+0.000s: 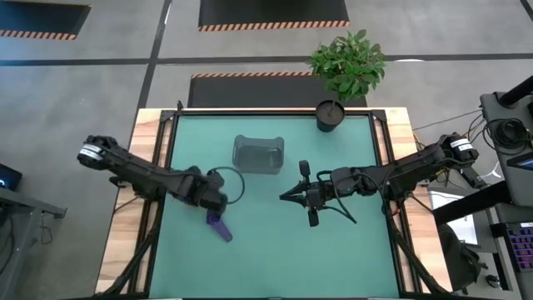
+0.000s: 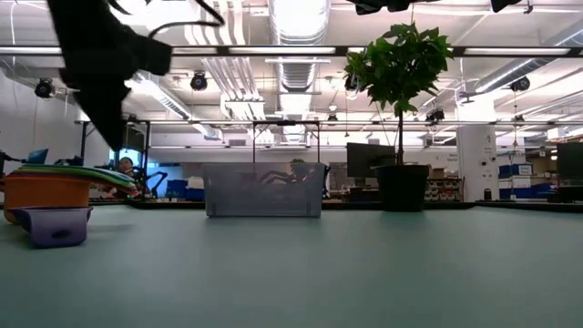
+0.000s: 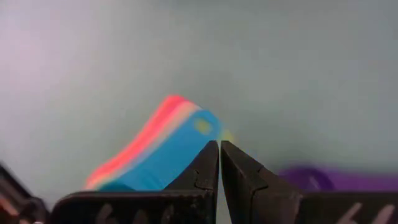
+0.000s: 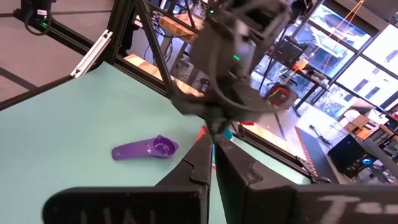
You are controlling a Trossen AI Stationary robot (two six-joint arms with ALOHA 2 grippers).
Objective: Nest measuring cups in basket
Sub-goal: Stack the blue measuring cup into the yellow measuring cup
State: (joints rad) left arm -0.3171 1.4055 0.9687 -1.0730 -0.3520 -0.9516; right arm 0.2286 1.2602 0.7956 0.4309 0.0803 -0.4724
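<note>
Currently: left claw [image 1: 215, 202] fingers together over stacked measuring cups [image 3: 158, 149], left of centre on the surface [image 1: 350, 258]. Purple cup [image 1: 220, 225] lies apart, just beside the stack. Basket [image 1: 258, 155] stands behind, empty. Right claw [image 1: 286, 196] closed, mid-surface, holding nothing.

A teal-topped table [image 1: 350, 250] carries a grey translucent basket [image 1: 258, 155] near the middle of its far edge, a black plant pot [image 1: 330, 116] toward its far right corner and a purple measuring cup [image 1: 220, 225] left of centre.
</note>
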